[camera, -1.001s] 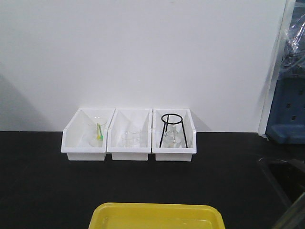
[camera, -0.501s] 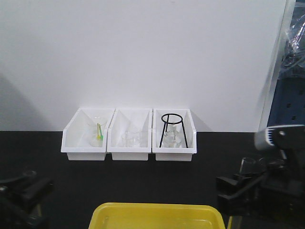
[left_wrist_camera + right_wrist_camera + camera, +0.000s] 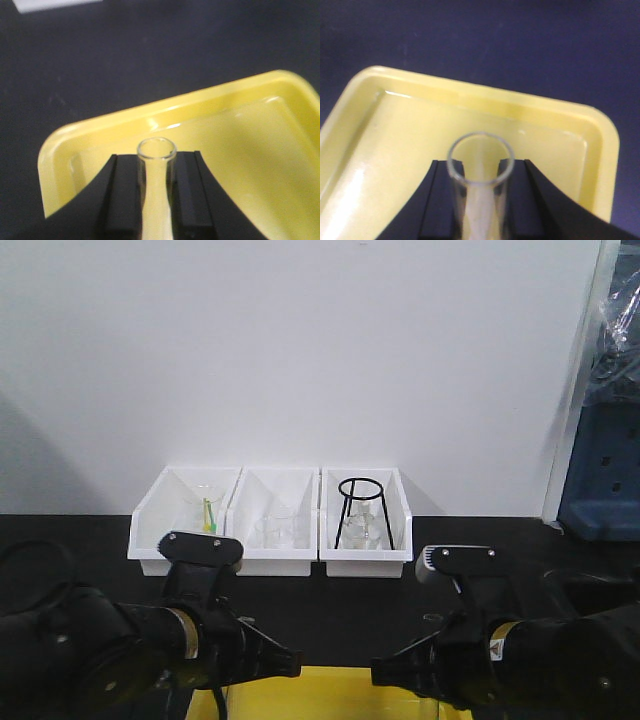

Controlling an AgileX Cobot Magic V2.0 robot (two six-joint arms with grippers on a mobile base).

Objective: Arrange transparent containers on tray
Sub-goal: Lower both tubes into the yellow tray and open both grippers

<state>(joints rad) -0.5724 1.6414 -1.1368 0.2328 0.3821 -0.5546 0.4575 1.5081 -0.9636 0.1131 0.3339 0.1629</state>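
In the left wrist view my left gripper (image 3: pixel 156 161) is shut on a clear transparent container (image 3: pixel 156 197), a slim test tube with its round rim toward the camera. It hangs over the left end of the yellow tray (image 3: pixel 100 134). In the right wrist view my right gripper (image 3: pixel 480 167) is shut on a wider-looking transparent container (image 3: pixel 480 212) over the tray's (image 3: pixel 470 91) right end. From the front, the left arm (image 3: pixel 195 635) and right arm (image 3: pixel 480 650) lean over the tray (image 3: pixel 320 692); their fingertips are hidden there.
Three white bins (image 3: pixel 175 540) (image 3: pixel 272 540) (image 3: pixel 365 540) stand in a row against the back wall, holding glassware. The right one holds a black ring stand (image 3: pixel 360 502). A blue unit (image 3: pixel 600 480) stands at the far right. The tabletop (image 3: pixel 80 560) is black.
A second ago both arms showed at the sides in the front view. Both arms then came in from the sides and now sit closer together over the tray's near end.
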